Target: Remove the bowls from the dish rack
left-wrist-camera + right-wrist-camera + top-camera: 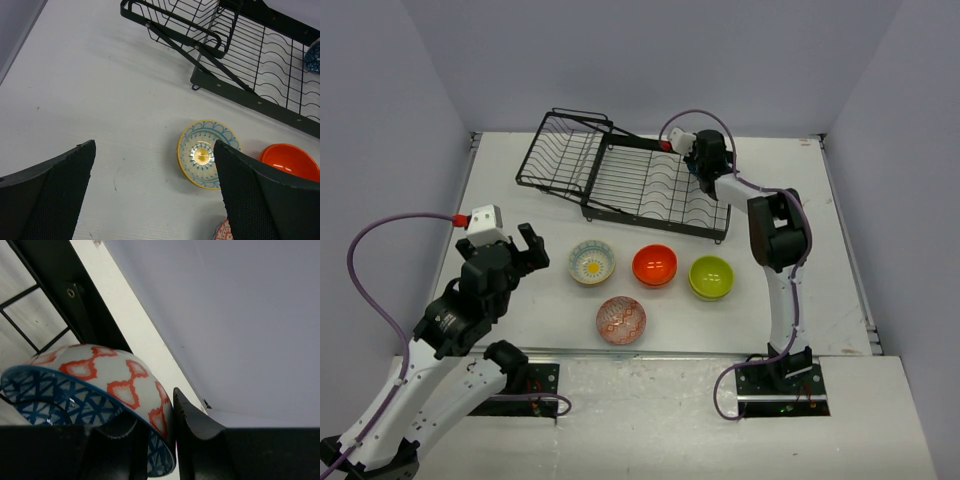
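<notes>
The black wire dish rack (620,175) stands at the back of the table. My right gripper (695,168) is at its far right end. In the right wrist view it (160,425) is shut on the rim of the blue patterned bowl (95,382), one finger inside and one (197,427) outside. The bowl is tilted over the rack's frame (60,280). On the table in front lie the cream floral bowl (592,262), the orange-red bowl (655,264), the lime green bowl (711,277) and the pinkish patterned bowl (621,320). My left gripper (525,250) is open and empty, left of the cream bowl (202,152).
The rack's smaller tilted section (185,25) is at its left end. The table's back wall stands close behind the rack. The orange-red bowl (290,160) shows past my left gripper's right finger (250,195).
</notes>
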You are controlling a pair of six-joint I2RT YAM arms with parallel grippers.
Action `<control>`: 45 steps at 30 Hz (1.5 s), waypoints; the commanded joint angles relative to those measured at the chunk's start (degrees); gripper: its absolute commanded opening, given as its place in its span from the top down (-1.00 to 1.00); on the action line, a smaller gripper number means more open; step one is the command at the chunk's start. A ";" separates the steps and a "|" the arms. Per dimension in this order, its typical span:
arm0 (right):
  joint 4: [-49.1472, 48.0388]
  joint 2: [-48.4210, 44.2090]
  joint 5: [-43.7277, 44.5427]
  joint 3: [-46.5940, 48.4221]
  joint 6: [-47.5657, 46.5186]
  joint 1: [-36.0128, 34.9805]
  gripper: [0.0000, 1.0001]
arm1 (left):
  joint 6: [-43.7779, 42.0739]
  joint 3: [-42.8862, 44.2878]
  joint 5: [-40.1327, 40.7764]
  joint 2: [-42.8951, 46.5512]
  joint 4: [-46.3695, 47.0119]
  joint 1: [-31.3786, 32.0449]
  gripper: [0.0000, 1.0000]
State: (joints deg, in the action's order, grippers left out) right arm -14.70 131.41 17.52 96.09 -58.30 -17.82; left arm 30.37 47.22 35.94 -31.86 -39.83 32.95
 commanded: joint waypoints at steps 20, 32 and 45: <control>-19.39 -8.80 0.68 -10.04 -4.62 -1.16 1.00 | -1.45 -0.20 -0.96 0.92 3.18 -0.52 -1.00; -41.10 -6.97 -3.18 -15.32 -13.94 -2.21 1.00 | -1.45 -0.29 -1.14 1.36 3.18 -0.52 -1.00; -51.58 -15.12 1.73 -18.57 -11.24 -4.76 1.00 | -0.66 0.24 -0.35 2.76 2.75 -1.31 -1.00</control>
State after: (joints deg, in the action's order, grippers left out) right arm -57.84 125.75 16.82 78.13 -73.45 -20.75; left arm 30.35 47.05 35.14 -30.24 -38.46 32.62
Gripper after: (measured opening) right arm 0.163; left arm 0.997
